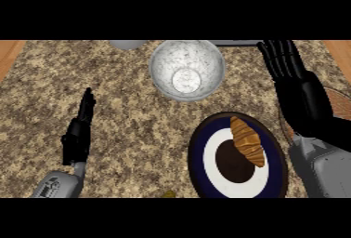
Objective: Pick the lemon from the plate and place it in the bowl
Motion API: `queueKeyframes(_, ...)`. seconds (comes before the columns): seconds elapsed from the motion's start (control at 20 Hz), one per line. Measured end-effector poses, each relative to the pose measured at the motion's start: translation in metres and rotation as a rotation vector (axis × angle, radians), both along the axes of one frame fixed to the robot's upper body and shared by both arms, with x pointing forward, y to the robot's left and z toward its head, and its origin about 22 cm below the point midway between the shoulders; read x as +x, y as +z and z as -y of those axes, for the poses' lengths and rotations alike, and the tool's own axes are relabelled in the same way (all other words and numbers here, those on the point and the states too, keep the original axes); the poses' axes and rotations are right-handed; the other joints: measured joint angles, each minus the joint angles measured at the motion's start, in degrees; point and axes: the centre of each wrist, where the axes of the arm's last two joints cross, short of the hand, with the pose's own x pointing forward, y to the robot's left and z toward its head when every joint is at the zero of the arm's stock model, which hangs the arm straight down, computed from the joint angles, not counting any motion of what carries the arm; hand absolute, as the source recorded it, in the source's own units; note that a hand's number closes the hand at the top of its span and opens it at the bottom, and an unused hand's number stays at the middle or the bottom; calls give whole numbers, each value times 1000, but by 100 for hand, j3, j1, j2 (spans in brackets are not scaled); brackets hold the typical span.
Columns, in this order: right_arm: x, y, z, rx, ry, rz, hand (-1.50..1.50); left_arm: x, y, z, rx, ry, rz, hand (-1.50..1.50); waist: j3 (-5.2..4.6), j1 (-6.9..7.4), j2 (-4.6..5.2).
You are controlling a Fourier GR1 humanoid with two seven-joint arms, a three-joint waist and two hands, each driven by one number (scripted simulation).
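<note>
Right hand (open) — beside the bowl

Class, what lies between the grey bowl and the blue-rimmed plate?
Nothing: the head view shows only bare speckled counter between the bowl and the plate.

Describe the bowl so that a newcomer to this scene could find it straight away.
Start at the speckled stone counter and look to its far middle, beyond the dark-rimmed plate. The bowl sits there: pale grey and marbled, deep and empty, unlike the flat plate with its pastry.
</note>
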Motion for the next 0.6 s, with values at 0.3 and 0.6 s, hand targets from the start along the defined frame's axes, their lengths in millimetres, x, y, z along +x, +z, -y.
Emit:
queueKeyframes(0.3, -17, -70, -11, -492, -105, -301, 150, 5, 10, 8, -20, -67, 5, 0, -48, 77, -57)
queueKeyframes(0.6, -30, -85, -12, -885, -300, -186, -150, 1, 5, 15, -65, -101, -51, 0, -79, -116, -288)
